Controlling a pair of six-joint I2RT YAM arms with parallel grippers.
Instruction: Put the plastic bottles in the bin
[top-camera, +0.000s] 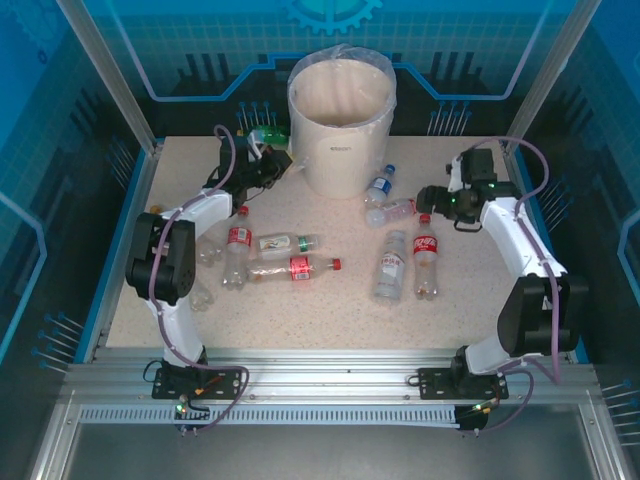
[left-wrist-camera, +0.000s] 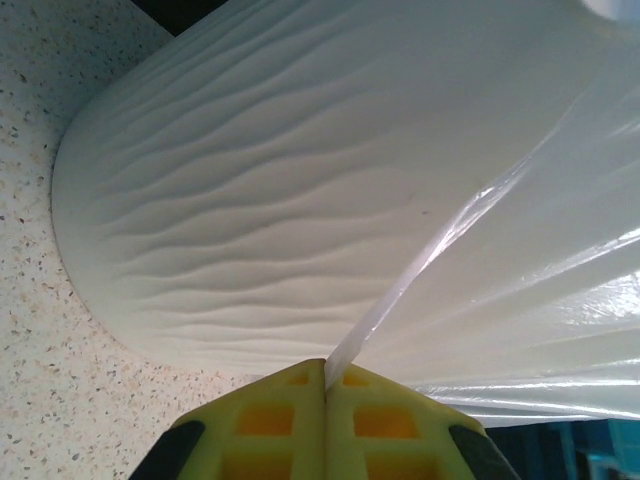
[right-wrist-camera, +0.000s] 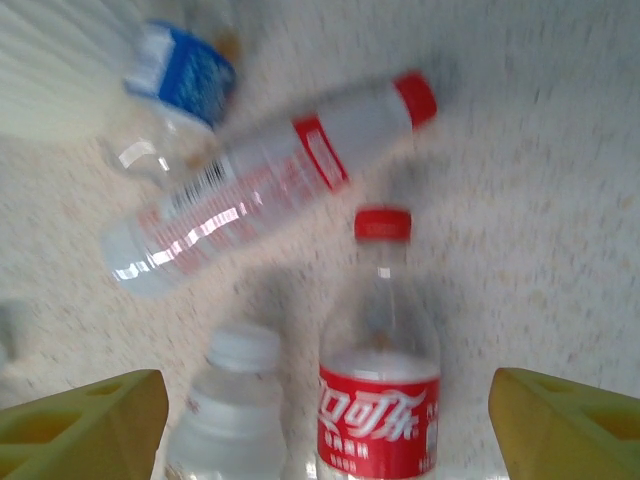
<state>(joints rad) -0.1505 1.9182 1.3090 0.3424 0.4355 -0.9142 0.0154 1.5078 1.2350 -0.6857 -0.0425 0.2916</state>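
The off-white bin (top-camera: 342, 120) stands at the back centre, lined with a clear plastic bag (left-wrist-camera: 520, 300). My left gripper (top-camera: 270, 165) is at the bin's left side, its yellow jaws (left-wrist-camera: 326, 375) shut on a fold of that bag, with the ribbed bin wall (left-wrist-camera: 280, 200) just ahead. My right gripper (top-camera: 432, 198) hangs open (right-wrist-camera: 325, 400) above a red-labelled cola bottle (right-wrist-camera: 380, 400) and a white-capped bottle (right-wrist-camera: 232, 420). Beyond them lie a red-capped bottle (right-wrist-camera: 270, 190) and a blue-labelled bottle (right-wrist-camera: 180, 80). Several more plastic bottles (top-camera: 285, 243) lie centre-left. A green bottle (top-camera: 268, 136) sits behind the left gripper.
The speckled table (top-camera: 340, 320) is edged by a blue frame, with opaque, blue-patterned enclosure walls around it. The cola bottle (top-camera: 426, 265) and its white-capped neighbour (top-camera: 391, 265) lie just left of my right arm (top-camera: 525, 250). A clear bottle (top-camera: 205, 255) lies beneath my left arm.
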